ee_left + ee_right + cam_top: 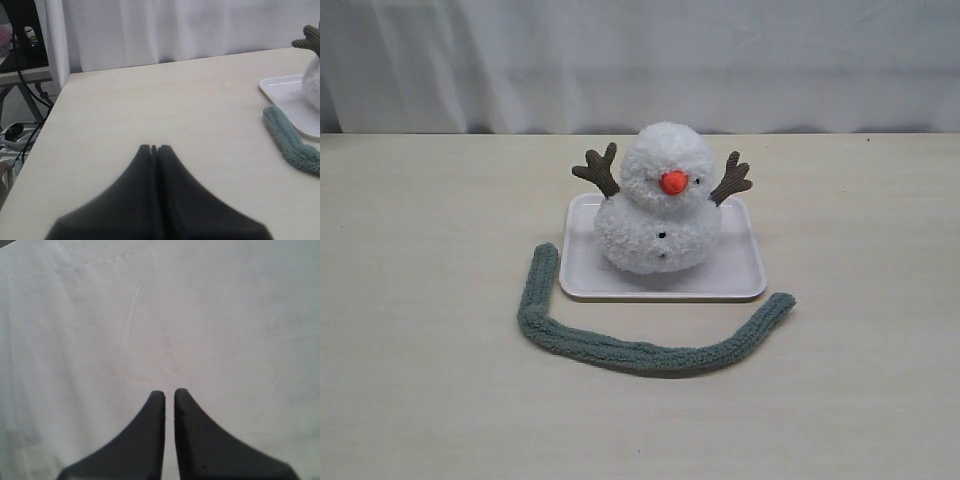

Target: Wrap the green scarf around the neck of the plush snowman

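The plush snowman stands upright on a flat white tray, carrot nose toward the camera, its neck bare. The green scarf lies on the table in a loose U round the tray's front, one end by the tray's left side, the other at the front right. Neither gripper shows in the exterior view. In the left wrist view, my left gripper is shut and empty above bare tabletop, with a scarf end and the snowman's edge off to one side. My right gripper faces white cloth, its fingers a thin slit apart, holding nothing.
A white curtain hangs behind the table's far edge. The left wrist view shows the table's side edge, with cables and a stand beyond it. Light wooden tabletop spreads to both sides of the tray.
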{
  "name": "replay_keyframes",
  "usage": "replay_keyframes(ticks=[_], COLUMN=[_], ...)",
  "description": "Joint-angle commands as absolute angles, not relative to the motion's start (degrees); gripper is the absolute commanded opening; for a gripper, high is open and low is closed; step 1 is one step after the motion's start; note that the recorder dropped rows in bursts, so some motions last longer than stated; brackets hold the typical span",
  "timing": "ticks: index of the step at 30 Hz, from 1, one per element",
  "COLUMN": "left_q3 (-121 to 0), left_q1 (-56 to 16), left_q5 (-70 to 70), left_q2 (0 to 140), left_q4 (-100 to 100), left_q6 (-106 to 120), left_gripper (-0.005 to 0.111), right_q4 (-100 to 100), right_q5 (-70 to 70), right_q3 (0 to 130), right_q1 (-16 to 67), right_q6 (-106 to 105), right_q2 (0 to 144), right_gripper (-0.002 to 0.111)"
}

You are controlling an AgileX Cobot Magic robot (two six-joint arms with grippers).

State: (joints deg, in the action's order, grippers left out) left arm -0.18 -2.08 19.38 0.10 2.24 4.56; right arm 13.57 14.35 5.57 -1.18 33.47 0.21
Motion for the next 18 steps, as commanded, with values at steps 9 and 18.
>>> replay_keyframes(ticks=[9, 18], left_q3=[0.0, 0.0], left_q1=[-2.0, -2.0], left_q5=[18.7, 18.7], left_q2=[0.0, 0.0], left_q4=[2.3, 2.3], left_q6=[4.7, 4.7], left_gripper=[0.0, 0.0], right_q4=[9.7, -40.4], right_q5=[-29.4, -48.4], right_q3=[37.0, 44.9], right_q1=[-1.1, -1.1], right_q6=[19.2, -35.9], right_q2=[31.3, 52.0], right_gripper=[0.064, 0.063])
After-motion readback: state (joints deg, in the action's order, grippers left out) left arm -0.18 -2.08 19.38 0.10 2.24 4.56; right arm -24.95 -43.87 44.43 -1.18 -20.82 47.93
